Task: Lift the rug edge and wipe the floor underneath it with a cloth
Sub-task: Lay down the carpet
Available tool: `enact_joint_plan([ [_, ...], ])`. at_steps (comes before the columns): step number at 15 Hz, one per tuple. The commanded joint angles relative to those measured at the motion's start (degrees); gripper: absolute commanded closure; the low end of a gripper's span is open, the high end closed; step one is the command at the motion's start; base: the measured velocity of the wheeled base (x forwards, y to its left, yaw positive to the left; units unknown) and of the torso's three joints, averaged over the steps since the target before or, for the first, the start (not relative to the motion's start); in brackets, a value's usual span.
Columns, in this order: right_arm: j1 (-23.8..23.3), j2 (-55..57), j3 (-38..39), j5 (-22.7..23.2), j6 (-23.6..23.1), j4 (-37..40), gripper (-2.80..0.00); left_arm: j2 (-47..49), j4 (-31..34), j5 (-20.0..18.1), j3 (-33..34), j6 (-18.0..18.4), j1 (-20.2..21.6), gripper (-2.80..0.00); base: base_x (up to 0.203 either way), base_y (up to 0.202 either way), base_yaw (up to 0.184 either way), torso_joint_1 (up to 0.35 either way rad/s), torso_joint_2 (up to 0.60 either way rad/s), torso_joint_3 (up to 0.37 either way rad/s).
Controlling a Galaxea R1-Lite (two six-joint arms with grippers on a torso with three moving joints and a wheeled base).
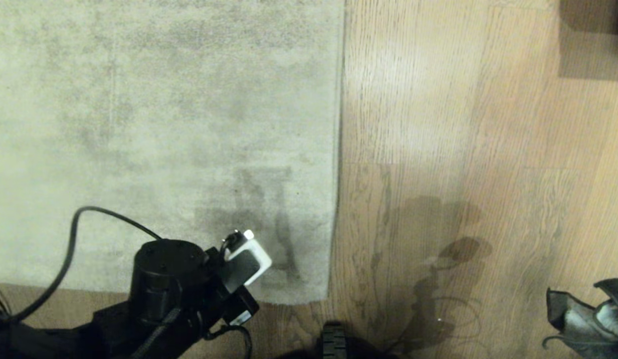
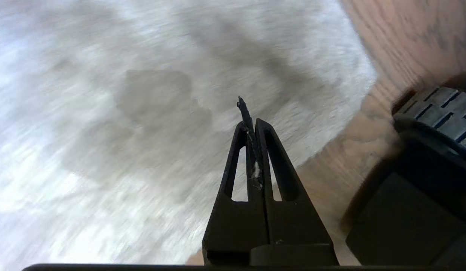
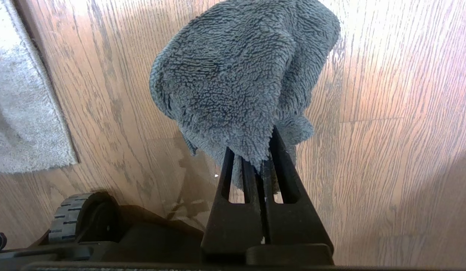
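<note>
Rug (image 1: 164,124) fills the left part of your head view, pale grey-beige with darker mottled patches, and it lies flat on the floor (image 1: 463,149) of light brown wood-grain planks. The rug edge (image 1: 337,149) runs straight up and down through the middle of this view and ends in a square corner (image 1: 324,298) close to the robot's base; you can see this same corner in the right wrist view (image 3: 69,160). Your left arm (image 1: 164,284) comes in at the lower left of the head view, above the near part of the rug, with a black cable (image 1: 72,239) looping from it. In the left wrist view the left gripper (image 2: 251,124) has its two fingers pressed together with nothing between them, and it hangs above the rug surface near the corner, without touching it. The picture there is smeared. One wheel (image 2: 439,113) of the base shows beside it on the floor. In the right wrist view the right gripper (image 3: 261,162) is clenched on the cloth (image 3: 240,75), a fuzzy dark grey-blue rag that bunches out past the fingertips. The cloth is over bare floor, well apart from the rug corner. Dark folds of the cloth (image 1: 593,319) show at the lower right of the head view.
</note>
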Motion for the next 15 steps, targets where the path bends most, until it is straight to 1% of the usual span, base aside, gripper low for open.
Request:
enact_joint_plan([
  [1,0.0,0.1,0.0,0.0,0.0,-0.1,0.00,-8.6,1.6,-0.2,2.6,-1.1,1.1,0.00,0.000,0.000,0.000,0.000,0.00,0.000],
  [4,0.1,0.1,0.0,0.0,0.0,0.0,0.00,-13.4,0.9,-0.4,7.2,-2.5,0.8,0.00,0.000,0.000,0.000,0.000,0.00,0.000],
  [6,0.1,0.1,0.0,0.0,0.0,-0.1,0.00,-16.0,-3.5,-0.3,10.6,-4.6,0.5,0.00,0.000,0.000,0.000,0.000,0.00,0.000],
  [7,0.1,0.1,0.0,0.0,0.0,0.0,0.00,-16.9,-5.4,-0.3,11.2,-5.1,0.5,0.00,0.000,0.000,0.000,0.000,0.00,0.000],
  [8,0.1,0.1,0.0,0.0,0.0,-0.1,0.00,-17.8,-5.9,-0.4,11.4,-5.2,0.5,0.00,0.000,0.000,0.000,0.000,0.00,0.000],
  [10,0.0,0.1,0.0,0.0,0.0,-0.1,0.00,-20.1,-5.9,-0.3,12.6,-5.3,0.6,0.00,0.000,0.000,0.000,0.000,0.00,0.000],
  [13,0.0,0.1,0.0,0.0,0.0,-0.1,0.00,-23.5,-4.9,-0.4,15.0,-6.5,0.7,0.00,0.000,0.000,0.000,0.000,0.00,0.000],
  [15,0.0,0.1,0.0,0.0,0.0,-0.1,0.00,-23.8,-5.0,-0.7,15.9,-6.4,0.7,0.00,0.000,0.000,0.000,0.000,0.00,0.000],
])
